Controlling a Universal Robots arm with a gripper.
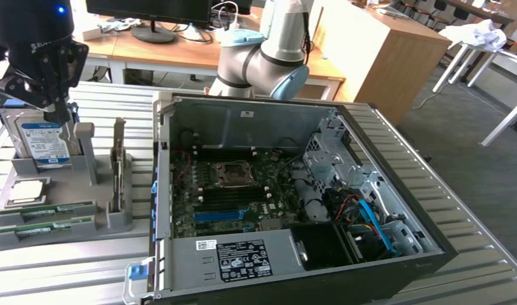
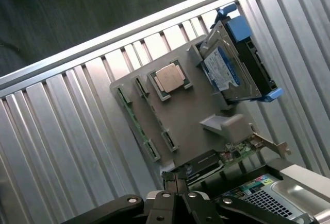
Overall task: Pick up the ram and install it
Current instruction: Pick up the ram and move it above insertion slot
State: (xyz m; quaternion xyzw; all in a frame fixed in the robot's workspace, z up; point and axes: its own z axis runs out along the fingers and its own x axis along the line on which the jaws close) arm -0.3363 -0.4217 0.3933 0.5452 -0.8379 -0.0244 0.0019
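Note:
The ram (image 1: 45, 211) is a thin green stick lying on edge in a slot at the front of the grey holder tray (image 1: 89, 190), with a second green stick (image 1: 40, 230) just behind it. In the wrist view the ram (image 2: 135, 121) runs along the tray's outer edge. My black gripper (image 1: 60, 116) hangs above the tray's back end, next to the hard drive (image 1: 42, 141), well clear of the ram. Its fingers (image 2: 175, 180) are shut with nothing between them.
The open computer case (image 1: 293, 184) stands to the exterior view's right of the tray, with its motherboard (image 1: 233, 190) exposed. The tray also holds a square silver processor (image 2: 170, 77), the hard drive (image 2: 227, 72) and an upright expansion card (image 1: 119, 165). Everything rests on a ribbed metal table (image 2: 62, 147).

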